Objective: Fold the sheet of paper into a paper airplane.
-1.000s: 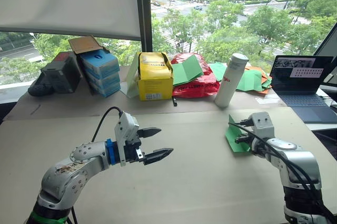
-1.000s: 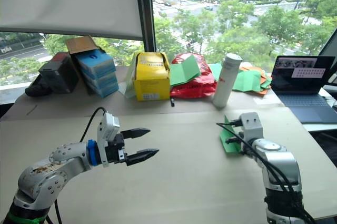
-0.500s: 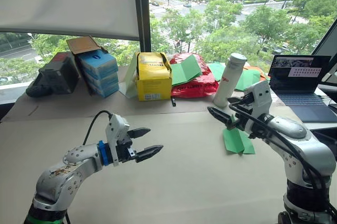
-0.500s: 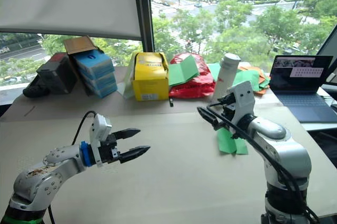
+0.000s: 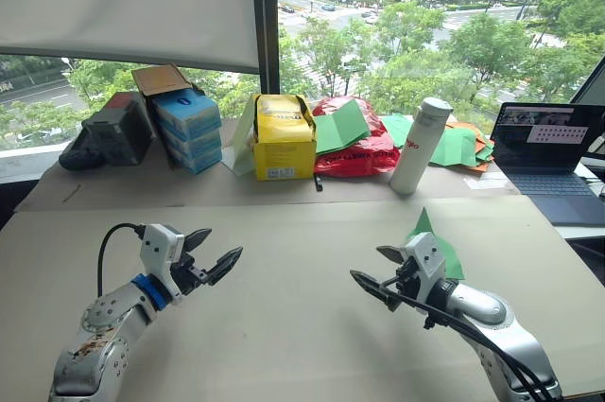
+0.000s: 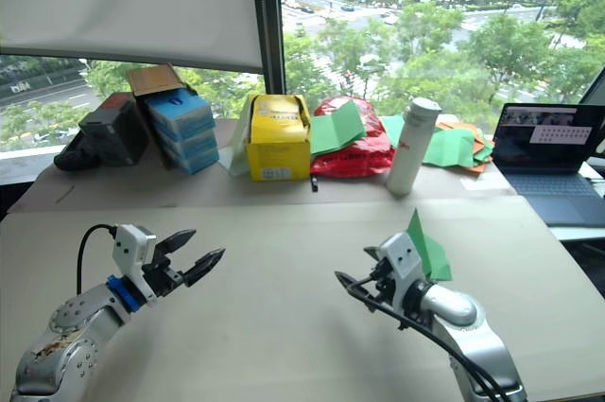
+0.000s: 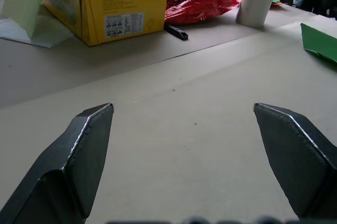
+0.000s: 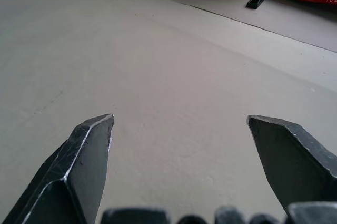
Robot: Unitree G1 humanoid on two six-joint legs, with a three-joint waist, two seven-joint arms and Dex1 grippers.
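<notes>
Right gripper (image 5: pixel 378 268) hangs low over the table (image 5: pixel 284 326), fingers spread wide and holding nothing, pointing in toward the middle. Just behind it, on its outer side beside the wrist, lies the sheet of paper (image 5: pixel 437 249), bright green, partly folded, one pointed flap standing up off the surface (the rest is hidden behind the arm). Thin stuff, that: light, floppy, quick to slide on the smooth tabletop and easy to crumple. I'd say the raised flap or a creased edge is the place to pinch. Left gripper (image 5: pixel 211 253) sits well apart on the far side, also spread and empty, forearm low and angled inward. Further back stand a white bottle (image 5: pixel 420 145) and a yellow box (image 5: pixel 282 135)
</notes>
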